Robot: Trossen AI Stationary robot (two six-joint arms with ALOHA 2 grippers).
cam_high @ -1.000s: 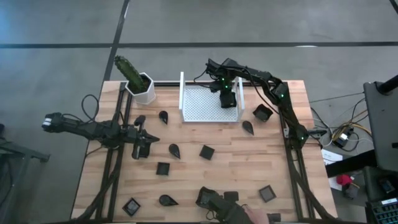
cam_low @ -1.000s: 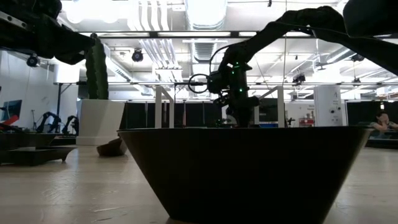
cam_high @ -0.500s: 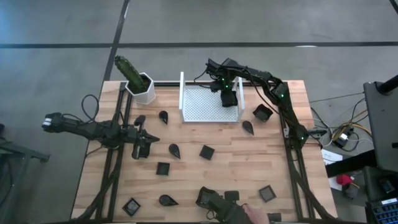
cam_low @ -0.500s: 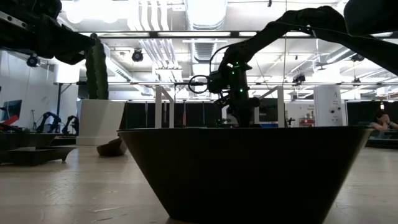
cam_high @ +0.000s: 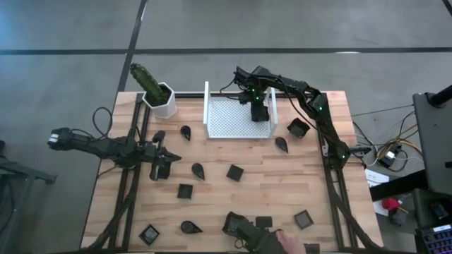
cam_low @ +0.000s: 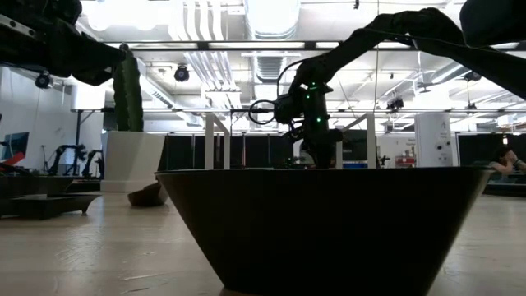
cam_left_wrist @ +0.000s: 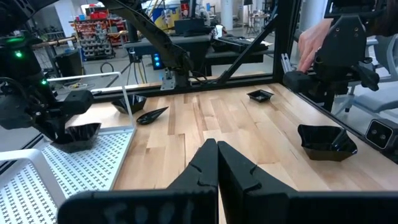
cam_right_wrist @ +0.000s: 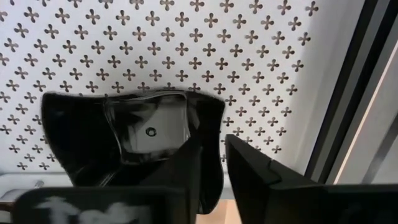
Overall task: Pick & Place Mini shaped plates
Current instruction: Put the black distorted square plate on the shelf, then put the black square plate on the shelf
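One small dark dish had its rim between the opening fingers of the right gripper, which hung over the right side of the white perforated tray at the far edge of the table. In the right wrist view the square dish sat just above the tray's patterned floor, close to its upright side wall; whether it touched the floor could not be told. The left wrist view showed the same dish low over the tray under that gripper.

The left gripper waited well above the left part of the table, its fingers pressed together and holding nothing.

The other little dishes lay scattered on the wood: a square one and a leaf-shaped one just right of the tray, a leaf near its left corner, a square and a leaf in the middle, and more along the near edge, such as a square. A white pot with a cactus stood at the far left corner. A person's hand rested at the near edge.
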